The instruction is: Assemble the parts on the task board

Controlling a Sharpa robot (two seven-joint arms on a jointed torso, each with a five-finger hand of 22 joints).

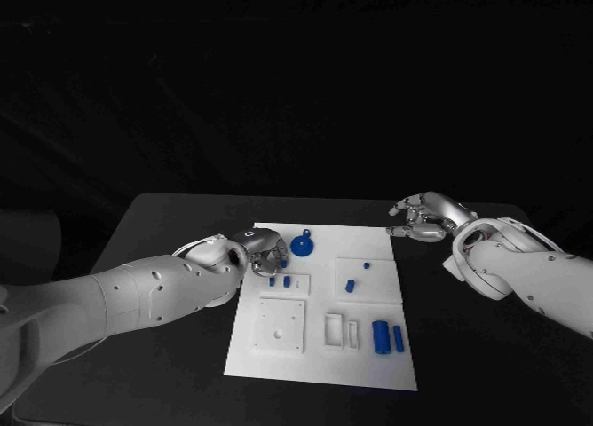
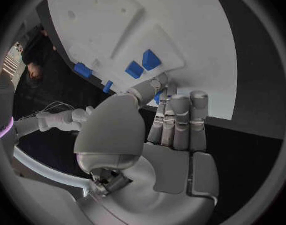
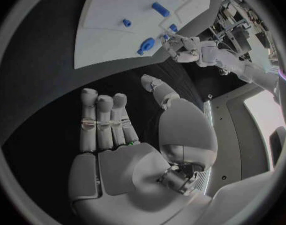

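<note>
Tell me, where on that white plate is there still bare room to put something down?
The task board is bare along its near edge, below the square recess and the two blue cylinders. Its far right corner, beyond the round blue part, is also free. The far left is crowded: the left hand hovers over small blue pieces.

Dim light left the black table (image 1: 181, 355) nearly lost; the white rectangular task board (image 1: 374, 368) glowed; wrist views bent edges.
</note>
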